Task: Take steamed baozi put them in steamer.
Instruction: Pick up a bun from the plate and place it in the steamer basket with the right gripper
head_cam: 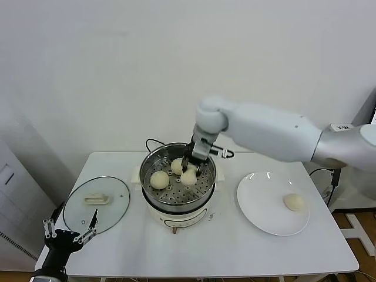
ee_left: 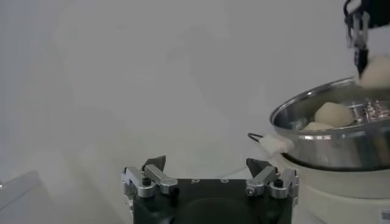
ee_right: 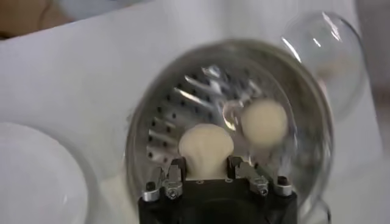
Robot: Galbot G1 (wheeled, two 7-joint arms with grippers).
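While one smooth, cream-white baozi [head_cam: 294,202] lies on the white plate [head_cam: 258,208] near the table's right edge, two others (the one at the rim [head_cam: 159,180] and its neighbour [head_cam: 177,166]) rest on the perforated floor of the shiny steamer [head_cam: 154,161] at the table's middle. Over the basket, the right gripper [head_cam: 191,165] is clamped on a fourth bun [ee_right: 206,146], its fingers pressing both sides. Off the table's front-left corner, beside the glass lid [head_cam: 111,214], the left gripper [head_cam: 70,231] hangs spread and empty.

The right gripper [ee_right: 206,169] hangs over the steamer [ee_right: 152,131], its two fingers [ee_right: 173,173] closed against the sides of a cream-white baozi [ee_right: 206,146]. A second baozi [ee_right: 264,120] lies on the perforated steel floor just beside the held one. The glass lid [ee_right: 329,52] rests on the white table [ee_right: 67,79] beyond the steamer's rim, and a white plate [ee_right: 30,176] shows on the opposite side.
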